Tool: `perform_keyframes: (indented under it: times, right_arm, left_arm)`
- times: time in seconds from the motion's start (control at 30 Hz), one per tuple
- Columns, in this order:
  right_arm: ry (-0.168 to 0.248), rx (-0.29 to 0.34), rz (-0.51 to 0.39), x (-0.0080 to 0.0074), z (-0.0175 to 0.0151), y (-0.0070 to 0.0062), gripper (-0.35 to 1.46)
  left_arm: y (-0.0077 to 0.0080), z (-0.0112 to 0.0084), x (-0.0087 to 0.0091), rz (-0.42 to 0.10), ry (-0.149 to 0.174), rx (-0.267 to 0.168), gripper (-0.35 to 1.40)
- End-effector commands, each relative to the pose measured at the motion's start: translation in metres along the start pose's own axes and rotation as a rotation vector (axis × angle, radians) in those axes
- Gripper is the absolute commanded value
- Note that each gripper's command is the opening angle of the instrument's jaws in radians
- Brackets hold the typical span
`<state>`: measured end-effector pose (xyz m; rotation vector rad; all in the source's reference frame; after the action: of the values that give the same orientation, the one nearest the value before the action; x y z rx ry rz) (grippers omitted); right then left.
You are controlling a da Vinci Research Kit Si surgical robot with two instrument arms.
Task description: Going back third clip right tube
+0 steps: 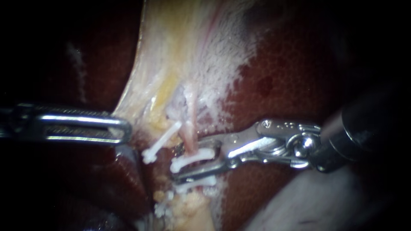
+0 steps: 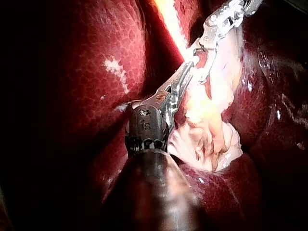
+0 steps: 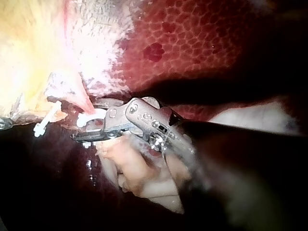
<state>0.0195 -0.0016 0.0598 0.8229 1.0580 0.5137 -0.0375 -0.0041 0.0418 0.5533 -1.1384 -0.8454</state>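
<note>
A pink tube (image 1: 191, 128) runs down from the pale gallbladder (image 1: 180, 51). My right instrument (image 1: 192, 163) comes in from the right, its jaws open on either side of this tube. Between them a white clip (image 1: 193, 156) sits across the tube. A second white clip (image 1: 197, 184) crosses it just below the lower jaw. A third white clip (image 1: 160, 143) lies slanted further left. My left instrument (image 1: 122, 129) is shut on the gallbladder's edge. The right wrist view shows the right instrument's jaws (image 3: 89, 129) at a white clip (image 3: 90, 118).
Dark red liver (image 1: 291, 72) lies right of the gallbladder and around it (image 2: 72, 96). Yellow fatty bits (image 1: 188, 207) sit below the clips. A pale fold of tissue (image 1: 308, 201) lies under the right instrument's shaft. My right instrument (image 2: 226, 19) shows ahead of the left instrument's jaws (image 2: 190, 67).
</note>
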Motion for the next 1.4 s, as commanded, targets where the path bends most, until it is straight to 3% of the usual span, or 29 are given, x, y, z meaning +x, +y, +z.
perform_keyframes:
  times: [0.03, 0.33, 0.53, 0.67, 0.93, 1.17, 1.4]
  right_arm:
    - [0.007, -0.012, 0.002, 0.0001, -0.0003, -0.0001, 0.6]
    - [0.029, -0.052, -0.086, -0.0004, -0.006, -0.0012, 0.6]
    - [0.041, -0.101, -0.204, -0.0019, -0.0103, -0.0018, 0.6]
    - [0.044, -0.131, -0.279, -0.0018, -0.0123, -0.002, 0.6]
    - [0.042, -0.137, -0.361, 0.0, -0.0139, -0.0031, 0.6]
    - [0.04, -0.136, -0.389, 0.0002, -0.0141, -0.0038, 0.6]
    - [0.039, -0.135, -0.395, 0.0001, -0.0142, -0.0038, 0.6]
  left_arm:
    - [0.0, 0.0, 0.0, 0.0, 0.0, 0.0, -0.35]
    - [0.0, -0.0001, 0.0, 0.0, 0.0, 0.001, -0.35]
    - [0.0, -0.0002, 0.0, 0.0, 0.0, 0.001, -0.35]
    - [0.0, -0.0002, 0.0, 0.0, 0.0, 0.001, -0.35]
    - [0.0001, -0.0002, 0.0, 0.0, 0.0, 0.002, -0.35]
    - [0.0011, 0.0001, 0.0006, 0.003, 0.001, 0.003, -0.35]
    - [0.003, 0.0012, 0.0026, 0.009, 0.0, 0.0, -0.35]
